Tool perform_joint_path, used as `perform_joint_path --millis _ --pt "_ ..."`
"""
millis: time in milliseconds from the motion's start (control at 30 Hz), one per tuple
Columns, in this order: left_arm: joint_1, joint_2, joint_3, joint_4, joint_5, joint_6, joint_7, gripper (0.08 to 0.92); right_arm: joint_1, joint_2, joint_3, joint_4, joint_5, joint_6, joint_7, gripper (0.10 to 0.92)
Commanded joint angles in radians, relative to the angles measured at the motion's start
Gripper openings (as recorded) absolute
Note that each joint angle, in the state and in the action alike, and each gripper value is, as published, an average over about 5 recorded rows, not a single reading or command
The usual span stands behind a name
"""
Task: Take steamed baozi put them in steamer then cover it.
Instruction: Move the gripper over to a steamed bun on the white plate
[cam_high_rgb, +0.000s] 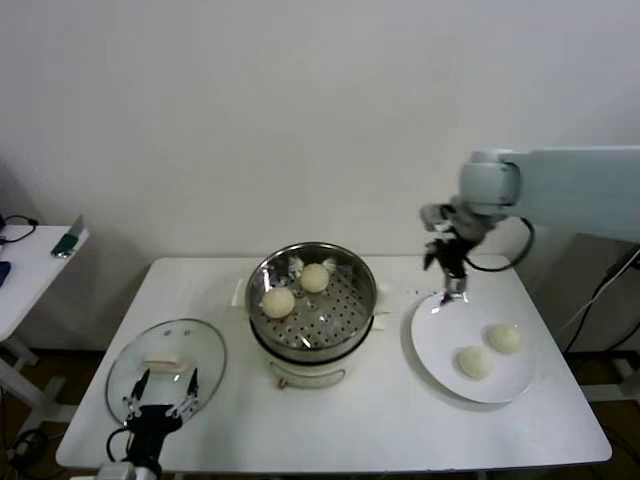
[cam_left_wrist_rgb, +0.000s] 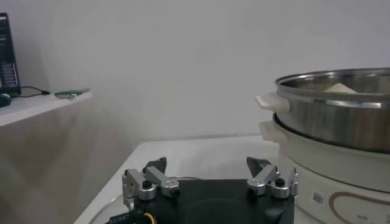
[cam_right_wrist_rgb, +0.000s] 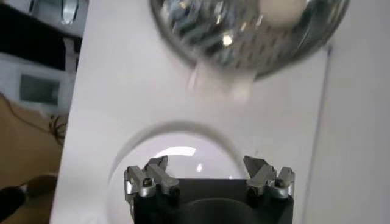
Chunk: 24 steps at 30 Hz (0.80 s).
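Two buns (cam_high_rgb: 296, 288) sit in the steamer (cam_high_rgb: 312, 300), two on the plate (cam_high_rgb: 440, 350). My right gripper (cam_high_rgb: 453, 290) hangs empty, fingers spread, above the plate's far rim. I'd centre over the nearer-in bun (cam_high_rgb: 473, 362) and close gently. Left gripper (cam_high_rgb: 160, 396) parked over the lid (cam_high_rgb: 165, 365), fingers apart.

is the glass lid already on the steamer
No: in the head view the round clear glass lid lies flat on the white table, left of the open shiny steel steamer basket.

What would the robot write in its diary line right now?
baozi: two in steamer, two on plate | right gripper: open, empty, over plate | cover: on table | left gripper: open, parked
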Motion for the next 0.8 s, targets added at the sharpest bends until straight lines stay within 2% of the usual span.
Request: perform_joint_path --millis 33,367,800 --pt "-0.003 -0.008 -0.001 0.004 0.004 0.003 0.001 0.823 -0.284 -0.254 0.104 -0.001 -0.305 -0.01 0.044 0.823" --pt "-0.011 -0.01 -0.005 0.031 0.011 0.003 0.001 0.823 -0.617 -0.224 0.372 -0.153 -0.396 -0.04 0.083 0.823" --pt "-0.023 -0.006 0.009 0.055 0.039 -0.001 0.001 0.823 -0.698 -0.235 0.461 -0.165 -0.384 -0.053 0.122 0.823"
